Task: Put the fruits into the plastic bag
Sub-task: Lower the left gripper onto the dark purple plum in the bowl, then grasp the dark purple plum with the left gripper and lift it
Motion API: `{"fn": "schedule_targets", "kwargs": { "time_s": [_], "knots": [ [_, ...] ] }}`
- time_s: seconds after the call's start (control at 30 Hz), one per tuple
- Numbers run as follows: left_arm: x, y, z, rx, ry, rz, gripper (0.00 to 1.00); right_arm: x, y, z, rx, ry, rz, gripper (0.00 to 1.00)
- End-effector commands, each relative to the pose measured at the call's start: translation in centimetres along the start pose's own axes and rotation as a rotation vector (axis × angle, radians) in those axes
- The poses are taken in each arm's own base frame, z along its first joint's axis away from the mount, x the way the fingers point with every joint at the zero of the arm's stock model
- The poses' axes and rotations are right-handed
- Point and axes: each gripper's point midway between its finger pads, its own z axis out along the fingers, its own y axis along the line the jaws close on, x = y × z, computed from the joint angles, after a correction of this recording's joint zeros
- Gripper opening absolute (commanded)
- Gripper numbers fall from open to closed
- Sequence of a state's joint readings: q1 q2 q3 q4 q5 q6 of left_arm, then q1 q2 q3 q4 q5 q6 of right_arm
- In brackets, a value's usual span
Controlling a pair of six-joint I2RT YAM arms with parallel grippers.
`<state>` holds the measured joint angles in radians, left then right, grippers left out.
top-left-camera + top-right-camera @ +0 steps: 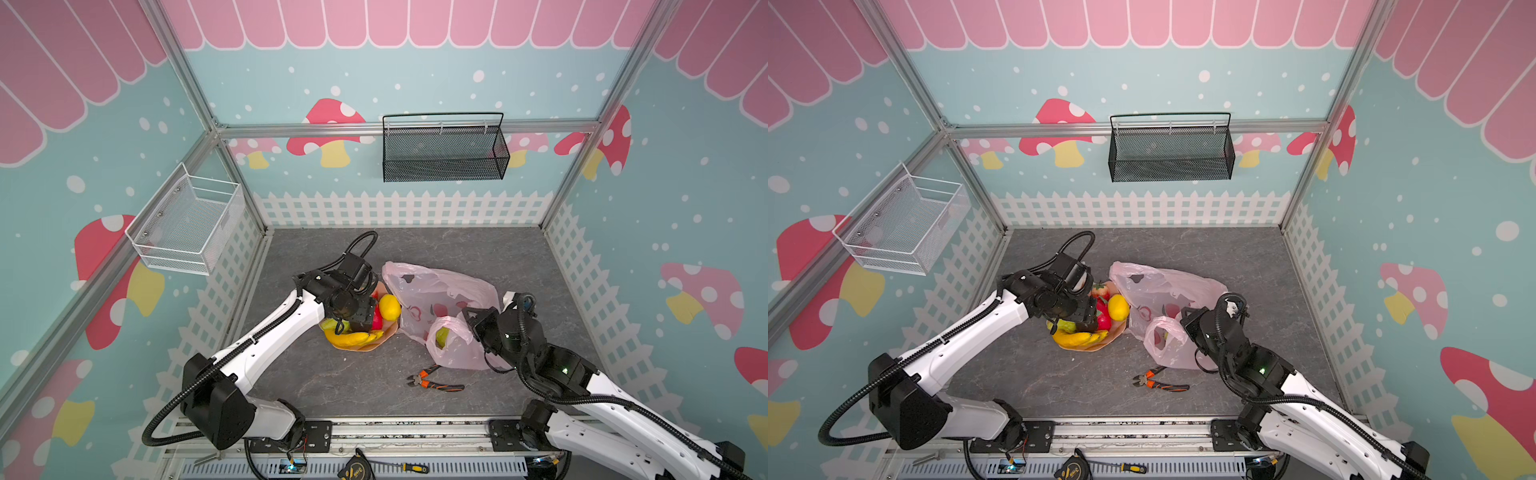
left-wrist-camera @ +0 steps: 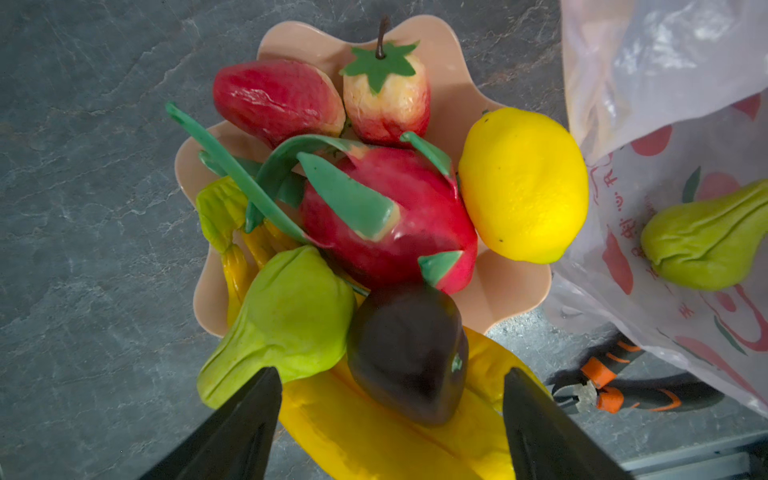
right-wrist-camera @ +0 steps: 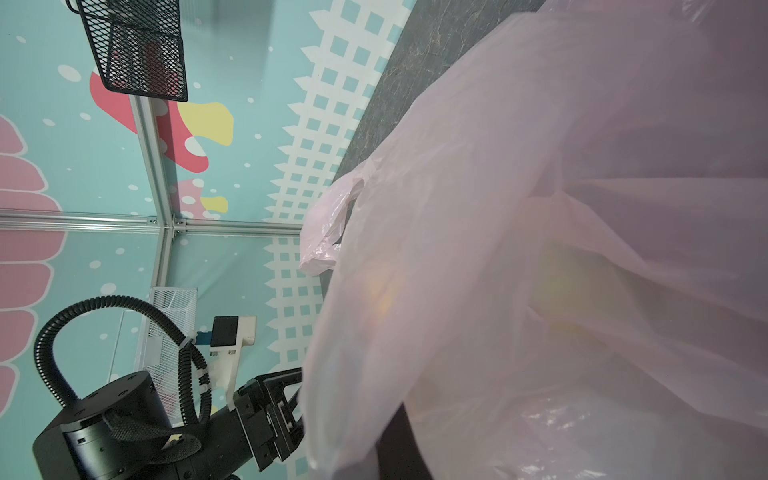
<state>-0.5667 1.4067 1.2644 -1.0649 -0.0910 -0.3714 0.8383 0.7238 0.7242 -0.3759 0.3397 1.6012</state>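
Plastic bag [image 2: 665, 54] holds one green fruit [image 2: 706, 241]; fruits [image 2: 395, 216] fill the plate [image 2: 511, 291].

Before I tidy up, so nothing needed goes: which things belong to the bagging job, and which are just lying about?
Job: fruits, bag, plate.
Lying about: pliers, black basket, white basket, tape measure, screwdriver.

Translucent pink bag [image 2: 648, 62], red fruit print, red lettering. Peach plate [image 2: 498, 291]. Yellow lemon [image 2: 523, 185], yellow bananas [image 2: 374, 428]. Light green fruit [image 2: 286, 316]; second green fruit [image 2: 706, 245], same shade. Magenta-red dragon fruit [image 2: 415, 232], green scales. Dark brown fruit [image 2: 407, 353]. Glossy red fruit [image 2: 274, 95]. Cream-to-red strawberry [image 2: 386, 104], green cap. Grey marbled table [image 2: 83, 208]. Orange-and-black pliers [image 1: 438, 383]. Mesh: black basket [image 1: 444, 153], white basket [image 1: 187, 224]. Teal walls [image 1: 457, 75], white dots, red and pink mushrooms, white fence print, pink scalloped awning band.
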Motion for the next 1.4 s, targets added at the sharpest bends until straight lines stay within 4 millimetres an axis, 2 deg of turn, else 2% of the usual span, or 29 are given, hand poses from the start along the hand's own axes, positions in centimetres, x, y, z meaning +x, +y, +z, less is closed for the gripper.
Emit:
{"fn": "schedule_targets", "kwargs": {
  "time_s": [0.0,0.23,0.6,0.77,1.1,1.37],
  "knots": [
    [1.0,-0.4,0.0,-0.003,0.053,-0.02,0.84,-0.2,-0.4,-0.2,0.006,-0.007,0.001,0.0],
    [1.2,-0.3,1.8,-0.069,0.088,-0.002,0.84,-0.1,-0.4,-0.3,0.006,-0.003,-0.006,0.0],
    [0.8,-0.5,3.1,-0.114,0.107,0.075,0.81,-0.4,-0.4,-0.6,0.008,-0.011,-0.014,0.0],
    [1.0,-0.7,3.7,-0.121,0.123,0.097,0.75,-0.4,-0.4,-0.5,0.011,-0.012,-0.011,0.0],
    [0.2,-1.4,2.8,-0.086,0.073,0.115,0.54,-0.5,-0.2,-0.5,0.01,-0.017,-0.011,0.0],
    [-0.6,-1.9,0.7,-0.034,0.006,0.11,0.49,-0.5,-0.2,-0.6,0.009,-0.013,-0.007,0.0]
  ]
}}
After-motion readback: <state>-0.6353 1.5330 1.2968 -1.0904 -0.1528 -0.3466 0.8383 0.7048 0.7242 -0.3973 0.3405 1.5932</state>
